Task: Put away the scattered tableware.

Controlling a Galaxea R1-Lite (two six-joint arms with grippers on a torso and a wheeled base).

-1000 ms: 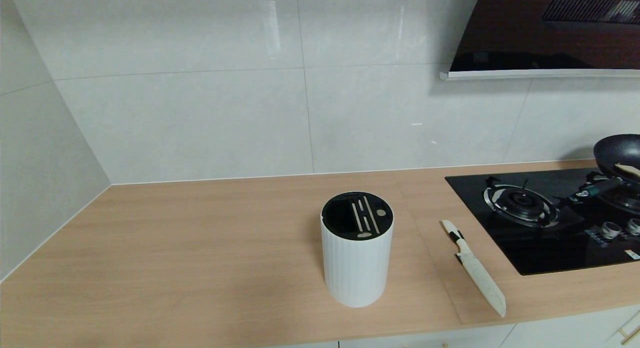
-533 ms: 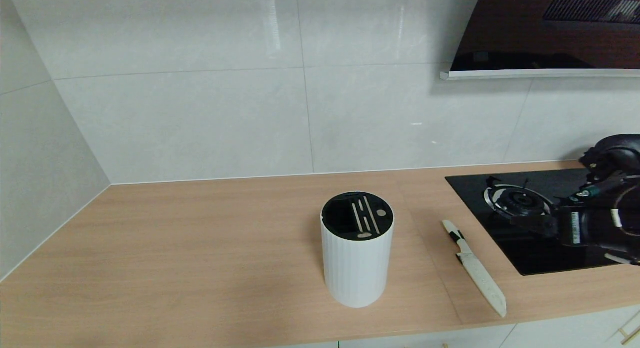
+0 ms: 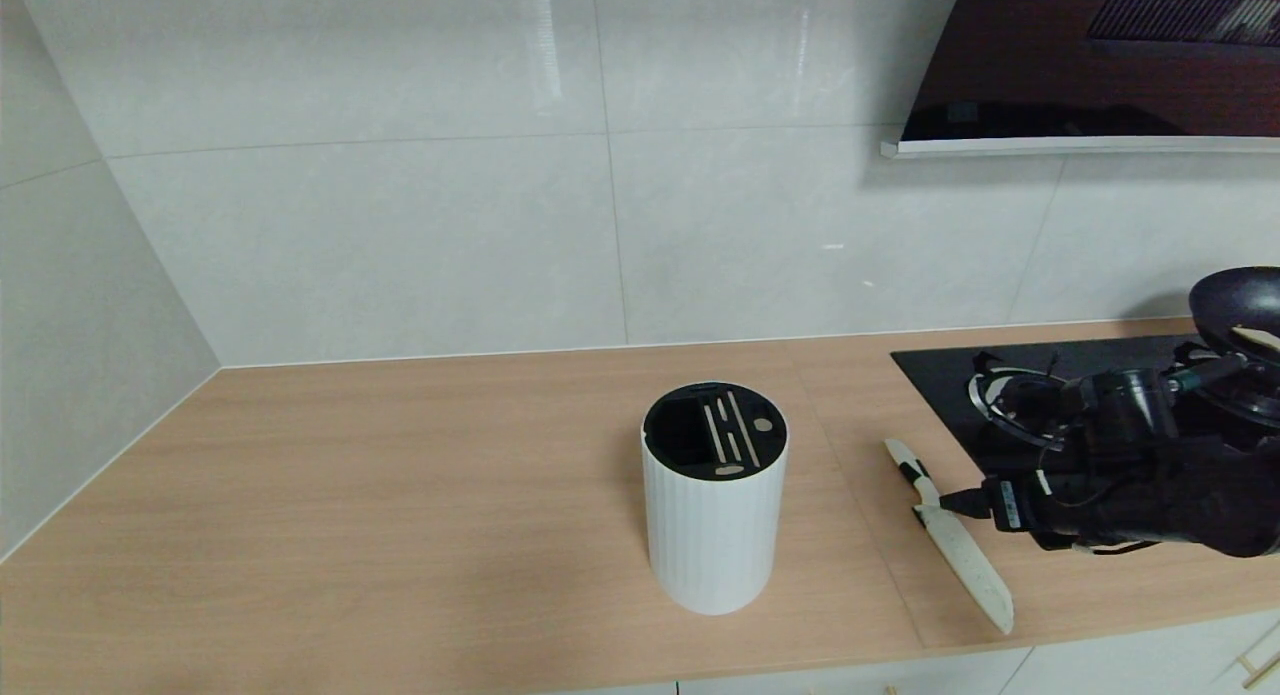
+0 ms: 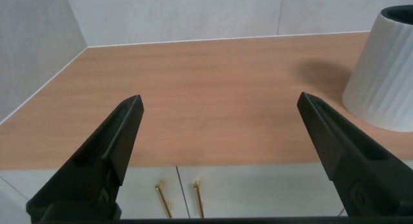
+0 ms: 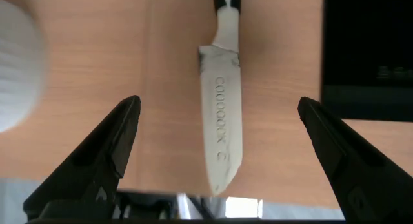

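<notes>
A white ribbed knife holder with a black slotted top stands mid-counter; it is also at the edge of the left wrist view and the right wrist view. A white knife lies flat on the counter between the holder and the hob, handle toward the wall. My right gripper hovers just above the knife's blade, and it is open with the blade centred between its fingers. My left gripper is open with nothing in it, near the counter's front edge, left of the holder.
A black gas hob with a frying pan lies to the right, under a range hood. Tiled walls close off the back and left. Bare wooden counter stretches left of the holder. Cabinet doors lie below the front edge.
My right arm has come in from the right over the hob and moved left, down to the knife. The knife and the holder have not moved.
</notes>
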